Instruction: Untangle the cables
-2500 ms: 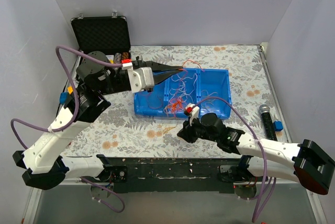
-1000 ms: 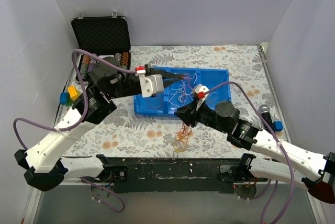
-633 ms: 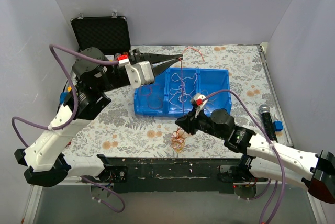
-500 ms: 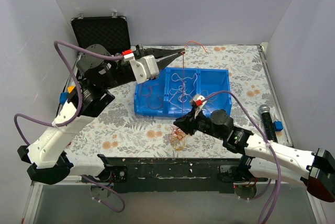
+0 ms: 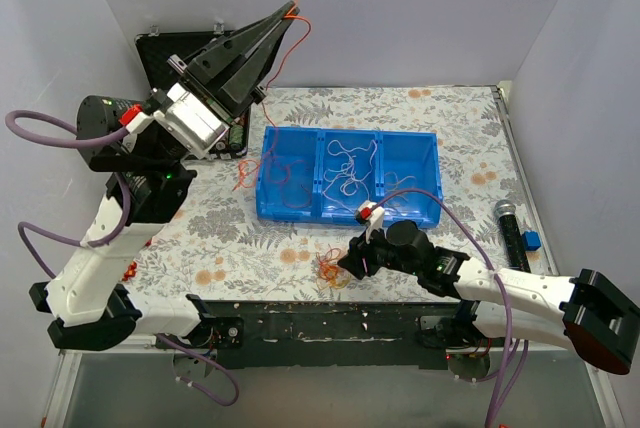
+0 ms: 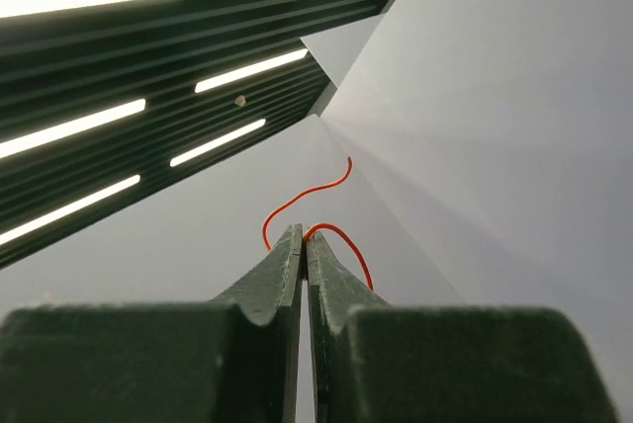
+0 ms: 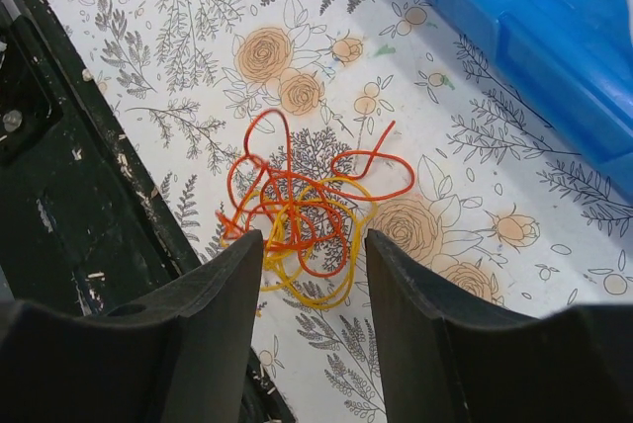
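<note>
- The left tool (image 6: pixel 302 245) is held high, its two fingers clenched on one red wire (image 6: pixel 309 190). The wire's free end curls above the tips, and the rest hangs toward the worktop (image 5: pixel 460 138).
- The right tool (image 7: pixel 312 245) is low over the worktop and released. Its two fingers are spread either side of one small tangle (image 7: pixel 302 208) of red and orange wires near the front edge.
- One blue tray (image 5: pixel 350 132) has three compartments. The middle one holds white wires (image 5: pixel 345 160), perhaps three; they are too thin to count surely.
</note>
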### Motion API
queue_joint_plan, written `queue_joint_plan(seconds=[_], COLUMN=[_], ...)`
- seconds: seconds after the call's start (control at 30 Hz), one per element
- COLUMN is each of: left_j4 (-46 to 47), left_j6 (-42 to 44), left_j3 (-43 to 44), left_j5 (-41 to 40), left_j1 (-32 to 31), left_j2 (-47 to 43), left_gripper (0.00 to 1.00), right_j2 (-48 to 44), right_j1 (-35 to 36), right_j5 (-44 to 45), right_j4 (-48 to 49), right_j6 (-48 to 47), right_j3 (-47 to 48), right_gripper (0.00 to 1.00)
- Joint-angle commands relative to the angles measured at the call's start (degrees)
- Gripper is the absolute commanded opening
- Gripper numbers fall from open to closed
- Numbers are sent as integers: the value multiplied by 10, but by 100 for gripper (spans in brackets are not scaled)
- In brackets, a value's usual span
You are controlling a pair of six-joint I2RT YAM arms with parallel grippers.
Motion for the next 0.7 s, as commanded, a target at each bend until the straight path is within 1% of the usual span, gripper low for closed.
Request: queue_joint_plan(seconds=[0.0,0.13,0.23,0.37,0.47,0.5,0.57,0.67], left_j4=[28,43,64,115,177,194,208,216], left_j6=[31,46,57,65,82,85,69,35], left_j3=[3,-27,-83,-185,-273,-294,-330,-368], left_j5=[-19,-46,-69,-149,-235,-255,-277,-288], left_j1=[-3,-3,-3,-3,0,4,18,41], left_j2=[4,-5,-27,-51,-66,-71,-80,-86], left_gripper=[0,0,0,0,0,0,0,0], right_j2=[-3,-21,-44,-71,-97,-107,-124,-144], right_j1=[3,3,3,3,3,3,3,3], right_j5=[4,9,15,15,16,33,45,53], right_j4=[27,17,-2,-28,-52,-59,-71,-82], right_j6=[1,0,-2,-4,-4,-3,-3,1], right_j3=[-8,-12,-5,0,-1,-2,-7,-15], right_gripper=[54,54,53,50,47,47,46,44])
